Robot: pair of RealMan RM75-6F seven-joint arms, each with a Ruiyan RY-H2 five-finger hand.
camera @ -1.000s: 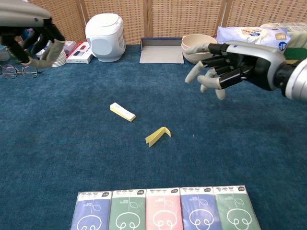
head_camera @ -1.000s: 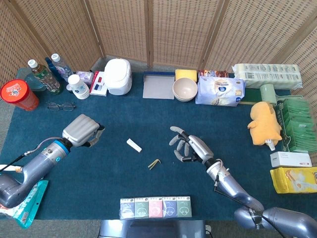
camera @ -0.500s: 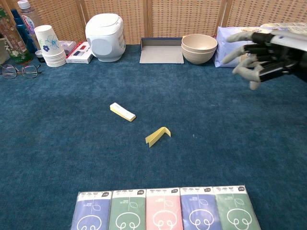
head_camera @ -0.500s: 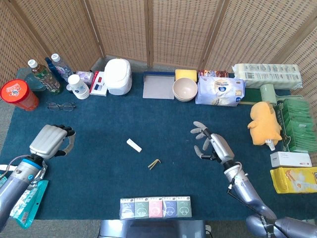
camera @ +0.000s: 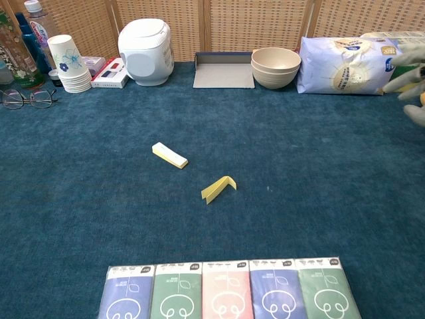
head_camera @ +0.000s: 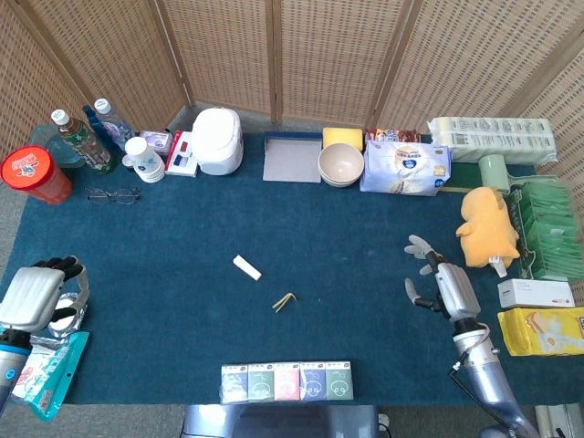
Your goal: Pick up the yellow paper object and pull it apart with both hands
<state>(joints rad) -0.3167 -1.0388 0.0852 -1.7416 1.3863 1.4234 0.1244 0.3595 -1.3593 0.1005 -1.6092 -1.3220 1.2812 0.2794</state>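
Note:
Two yellow paper pieces lie on the blue cloth: a bent strip (head_camera: pixel 285 301) (camera: pixel 218 189) near the middle and a flat folded block (head_camera: pixel 246 267) (camera: pixel 169 155) up and to the left of it. My left hand (head_camera: pixel 38 294) sits at the far left edge of the head view, fingers curled in, holding nothing. Far right, my right hand (head_camera: pixel 440 286) has its fingers spread and is empty; in the chest view only its fingertips (camera: pixel 415 72) show at the right edge. Both hands are far from the paper.
A row of tissue packs (head_camera: pixel 286 381) lies at the front edge. Along the back stand bottles (head_camera: pixel 82 137), paper cups (camera: pixel 66 63), a white cooker (head_camera: pixel 219 140), a tray (head_camera: pixel 292 157), bowls (head_camera: pixel 340 164) and a wipes pack (head_camera: pixel 405 168). A yellow plush (head_camera: pixel 488 225) and boxes sit at the right.
Both hands have drawn back from the middle: the left one to the far left edge, the right one to the far right. The paper pieces have not moved.

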